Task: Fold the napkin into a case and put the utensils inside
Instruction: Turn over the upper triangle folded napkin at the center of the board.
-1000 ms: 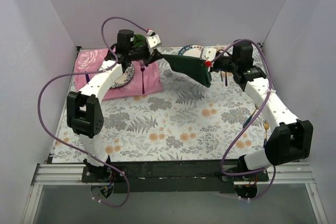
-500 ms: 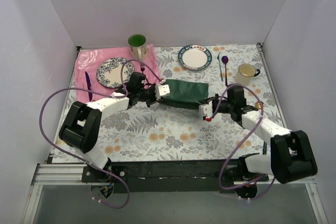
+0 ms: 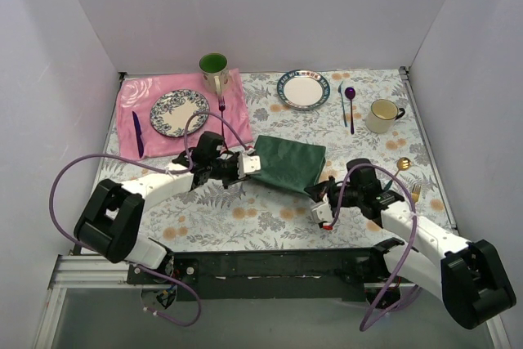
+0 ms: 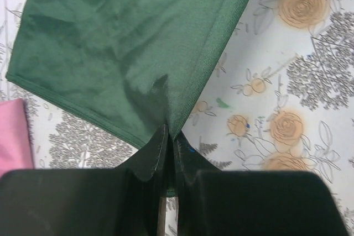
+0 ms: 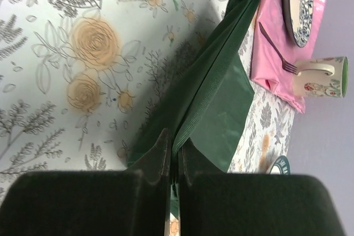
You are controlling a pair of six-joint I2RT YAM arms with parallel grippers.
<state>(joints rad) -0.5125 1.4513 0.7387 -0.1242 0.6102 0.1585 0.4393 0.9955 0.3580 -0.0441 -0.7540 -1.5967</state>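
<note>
Left gripper [image 3: 252,165] is clenched on the left edge of the dark green soft cloth napkin [image 3: 288,163], which lies folded mid-table on the floral tablecloth [image 3: 245,218] (fabric puckers at the pinch). The right gripper [image 3: 317,198] grips its near right corner. Slim gold-headed utensils [image 3: 403,164] lie farther right, by the right arm.

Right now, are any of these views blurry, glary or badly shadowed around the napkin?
Top external: even soft light, sharp, no glare on the napkin. Left wrist: its weave is crisp, but the left claw at the bottom is a dark, soft-focus mass. Right wrist: the right claw is likewise dark; the napkin throws a grey shadow on the tablecloth.
</note>
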